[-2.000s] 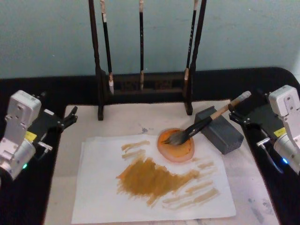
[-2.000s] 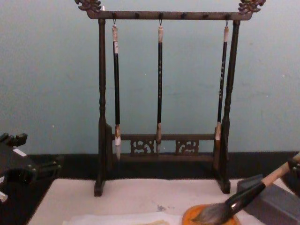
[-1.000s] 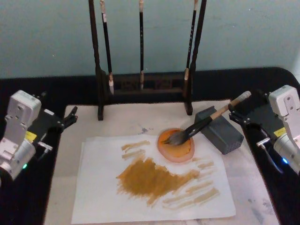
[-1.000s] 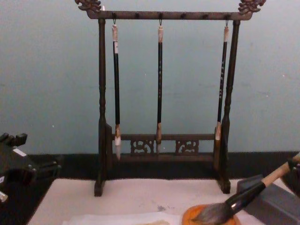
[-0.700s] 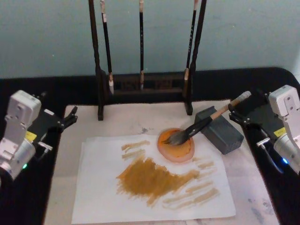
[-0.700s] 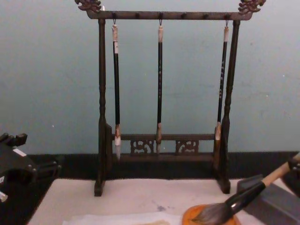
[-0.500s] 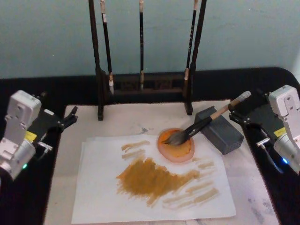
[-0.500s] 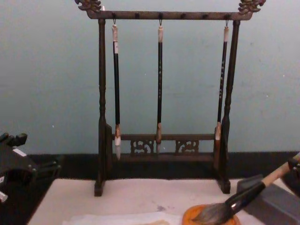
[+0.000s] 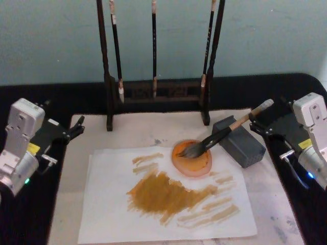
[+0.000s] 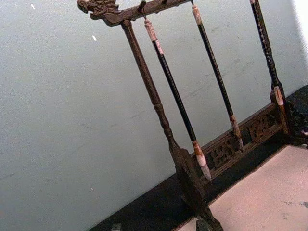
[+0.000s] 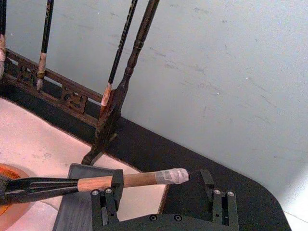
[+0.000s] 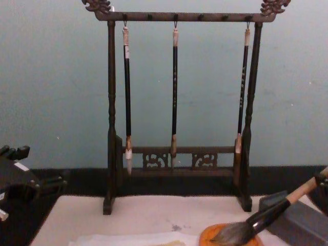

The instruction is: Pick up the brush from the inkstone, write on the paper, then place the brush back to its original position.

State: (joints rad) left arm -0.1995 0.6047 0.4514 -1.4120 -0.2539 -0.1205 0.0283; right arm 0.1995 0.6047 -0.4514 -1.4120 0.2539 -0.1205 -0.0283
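Right pincer (image 9: 259,126), fingers apart, just right of inkstone (image 9: 241,147), at brush (image 9: 219,135) handle's white end; handle axis points toward it. Left pincer (image 9: 75,128) parked, well left of inkstone.

Dark carved wooden rack (image 12: 110,113) stands upright on far edge of grey-smudged off-white mat (image 9: 138,128). Three thin black-handled brushes (image 12: 175,87) hang tips down from top bar. Black counter (image 9: 56,97) beneath, teal wall (image 9: 51,41) behind.
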